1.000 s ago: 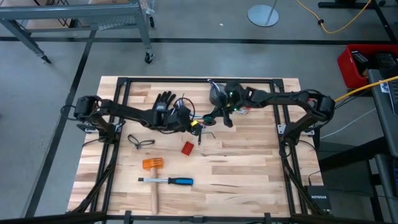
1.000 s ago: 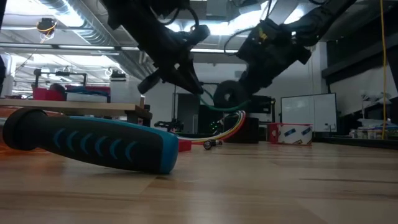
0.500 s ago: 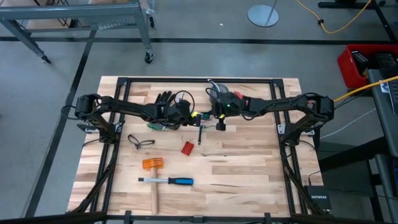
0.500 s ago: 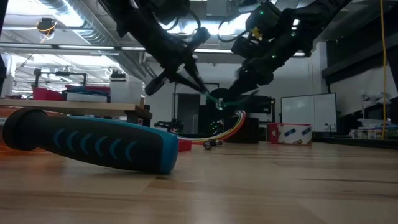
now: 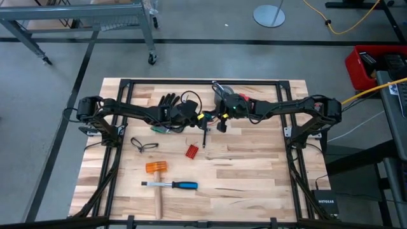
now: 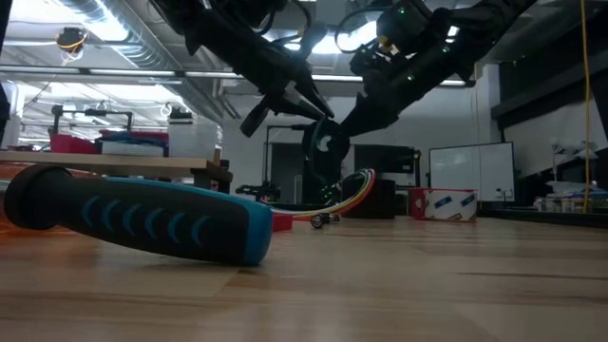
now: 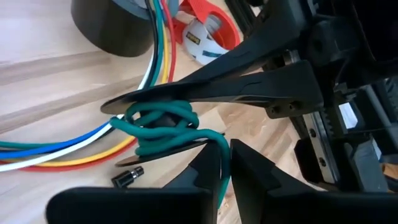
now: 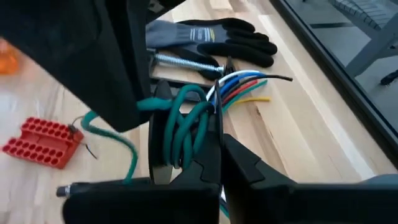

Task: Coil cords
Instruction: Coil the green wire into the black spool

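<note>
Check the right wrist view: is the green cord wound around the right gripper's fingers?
Yes: the green cord sits in several loops around the right gripper, whose fingers are shut through the coil.

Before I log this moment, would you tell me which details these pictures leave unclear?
- High view: the green cord's loops at the right gripper are too small to count, and the arms cover them.
- Left wrist view: the green cord runs behind the left gripper; its end is hidden.
- Right wrist view: the glove is partly cut off by a dark arm.
- Low view: the blue handle blocks the table behind it.
</note>
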`<action>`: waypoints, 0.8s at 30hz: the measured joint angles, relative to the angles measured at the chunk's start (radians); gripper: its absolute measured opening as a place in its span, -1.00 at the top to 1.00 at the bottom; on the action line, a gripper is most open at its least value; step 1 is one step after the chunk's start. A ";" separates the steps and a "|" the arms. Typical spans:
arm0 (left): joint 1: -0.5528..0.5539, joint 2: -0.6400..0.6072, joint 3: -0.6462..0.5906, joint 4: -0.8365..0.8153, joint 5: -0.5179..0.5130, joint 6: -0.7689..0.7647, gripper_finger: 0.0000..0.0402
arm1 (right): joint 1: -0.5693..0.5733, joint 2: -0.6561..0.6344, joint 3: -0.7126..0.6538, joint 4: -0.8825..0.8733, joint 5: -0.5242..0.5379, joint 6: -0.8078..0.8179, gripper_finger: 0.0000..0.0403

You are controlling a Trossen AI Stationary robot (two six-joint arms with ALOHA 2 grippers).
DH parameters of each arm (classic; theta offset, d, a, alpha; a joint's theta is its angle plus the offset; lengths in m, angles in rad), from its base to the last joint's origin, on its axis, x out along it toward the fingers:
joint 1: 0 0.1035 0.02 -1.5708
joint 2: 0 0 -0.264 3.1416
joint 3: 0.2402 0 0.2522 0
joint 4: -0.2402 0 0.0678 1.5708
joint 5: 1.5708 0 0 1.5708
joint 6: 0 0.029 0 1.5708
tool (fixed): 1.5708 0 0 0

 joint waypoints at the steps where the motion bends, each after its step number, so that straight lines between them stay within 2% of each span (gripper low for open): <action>1: 0.000 0.000 0.000 0.001 0.000 0.010 0.85 | 0.000 0.000 0.000 0.005 0.000 0.008 1.00; 9: -0.025 0.000 0.000 0.047 -0.038 0.082 0.73 | 0.000 0.000 0.000 0.024 -0.004 0.032 1.00; 14: -0.056 0.000 0.002 0.056 -0.079 0.082 0.67 | 0.000 0.000 0.000 0.095 -0.007 0.065 1.00; 24: -0.097 0.000 0.002 0.052 -0.098 0.081 0.65 | 0.000 0.000 0.000 0.172 -0.034 0.119 1.00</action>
